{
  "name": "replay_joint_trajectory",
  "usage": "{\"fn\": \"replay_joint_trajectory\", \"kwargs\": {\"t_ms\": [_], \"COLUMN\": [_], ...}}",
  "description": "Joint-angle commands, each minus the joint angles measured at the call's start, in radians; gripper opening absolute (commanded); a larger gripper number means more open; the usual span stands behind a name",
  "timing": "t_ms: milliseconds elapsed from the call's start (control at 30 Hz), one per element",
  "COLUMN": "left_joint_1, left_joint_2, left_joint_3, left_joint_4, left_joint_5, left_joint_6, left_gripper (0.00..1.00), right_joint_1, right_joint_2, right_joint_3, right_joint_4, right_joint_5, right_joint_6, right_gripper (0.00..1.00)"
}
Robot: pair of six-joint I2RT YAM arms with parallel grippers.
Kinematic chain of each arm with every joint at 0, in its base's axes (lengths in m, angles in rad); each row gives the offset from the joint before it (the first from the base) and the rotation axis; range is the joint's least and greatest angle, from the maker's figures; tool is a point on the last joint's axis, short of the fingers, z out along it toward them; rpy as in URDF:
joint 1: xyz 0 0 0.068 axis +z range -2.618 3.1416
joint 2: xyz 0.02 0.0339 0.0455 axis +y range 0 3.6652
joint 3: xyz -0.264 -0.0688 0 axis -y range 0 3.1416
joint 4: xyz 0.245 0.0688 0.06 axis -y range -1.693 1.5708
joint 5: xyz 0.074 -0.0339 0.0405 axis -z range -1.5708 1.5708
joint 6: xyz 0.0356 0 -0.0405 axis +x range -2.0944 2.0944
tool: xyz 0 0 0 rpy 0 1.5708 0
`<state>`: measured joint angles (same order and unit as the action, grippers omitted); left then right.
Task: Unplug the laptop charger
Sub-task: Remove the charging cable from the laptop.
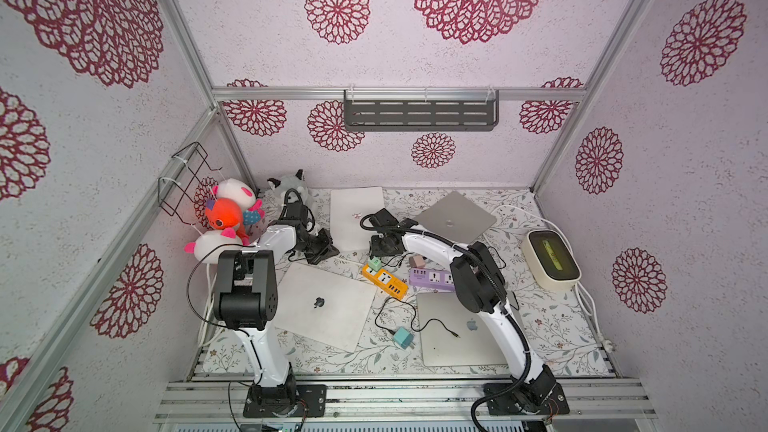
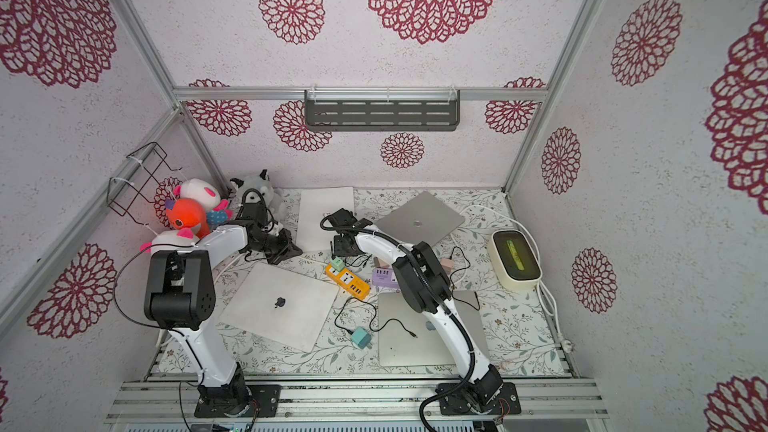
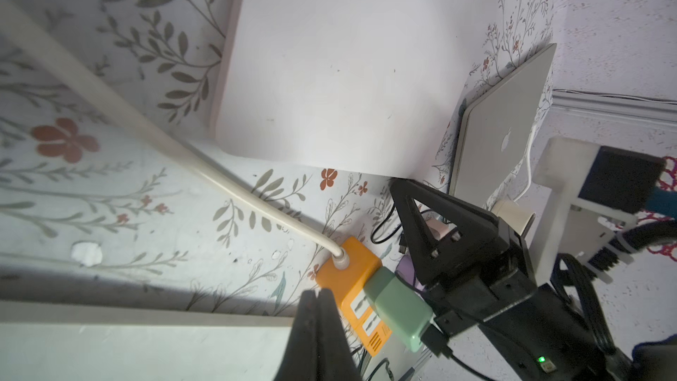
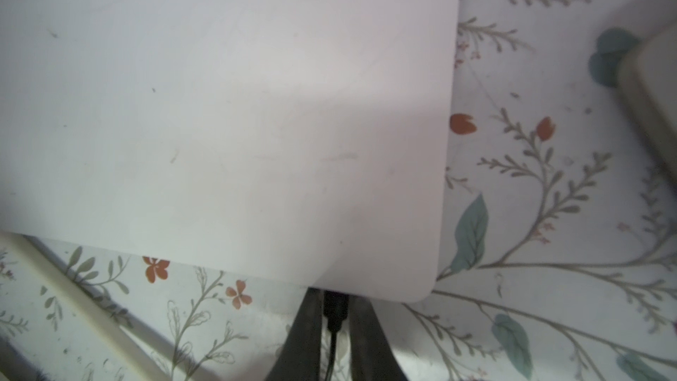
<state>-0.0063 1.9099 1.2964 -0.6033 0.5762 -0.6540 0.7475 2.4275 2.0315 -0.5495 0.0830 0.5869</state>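
Note:
The white laptop [image 1: 356,218] lies shut at the back of the table. In the right wrist view my right gripper [image 4: 335,306] is part open around the black charger plug [image 4: 335,311], which sits at the laptop's [image 4: 219,104] edge near a corner. The plug's thin black cable runs back between the fingers. In both top views this gripper [image 1: 377,248] [image 2: 343,248] is at the laptop's near edge. A green charger block [image 1: 374,263] [image 3: 397,309] is plugged into the orange power strip [image 1: 384,280] [image 3: 351,280]. My left gripper [image 3: 317,293] [image 1: 332,251] is shut and empty beside the strip.
A purple power strip [image 1: 432,278] lies right of the orange one. More shut laptops lie at the front left [image 1: 324,305], front right [image 1: 465,330] and back right [image 1: 455,218]. A loose teal adapter [image 1: 403,338], a cream box [image 1: 550,259] and plush toys [image 1: 226,214] are also here.

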Motion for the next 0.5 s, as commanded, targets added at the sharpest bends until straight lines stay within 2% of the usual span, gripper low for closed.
{"fn": "replay_joint_trajectory", "kwargs": {"t_ms": [0, 233, 467], "left_joint_1": [0.006, 0.005, -0.005], "left_joint_2": [0.02, 0.044, 0.135], "left_joint_3": [0.043, 0.109, 0.183], "left_joint_4": [0.017, 0.004, 0.001], "left_joint_5": [0.019, 0.026, 0.034], "left_joint_6": [0.005, 0.001, -0.01], "left_gripper": [0.02, 0.02, 0.02], "right_joint_1": [0.001, 0.001, 0.002], "right_joint_2": [0.004, -0.001, -0.007], "right_joint_3": [-0.029, -0.052, -0.054], "right_joint_4": [0.06, 0.091, 0.066], "right_joint_5": [0.017, 0.03, 0.05], "right_joint_6": [0.036, 0.064, 0.042], "right_gripper": [0.19, 0.2, 0.14]}}
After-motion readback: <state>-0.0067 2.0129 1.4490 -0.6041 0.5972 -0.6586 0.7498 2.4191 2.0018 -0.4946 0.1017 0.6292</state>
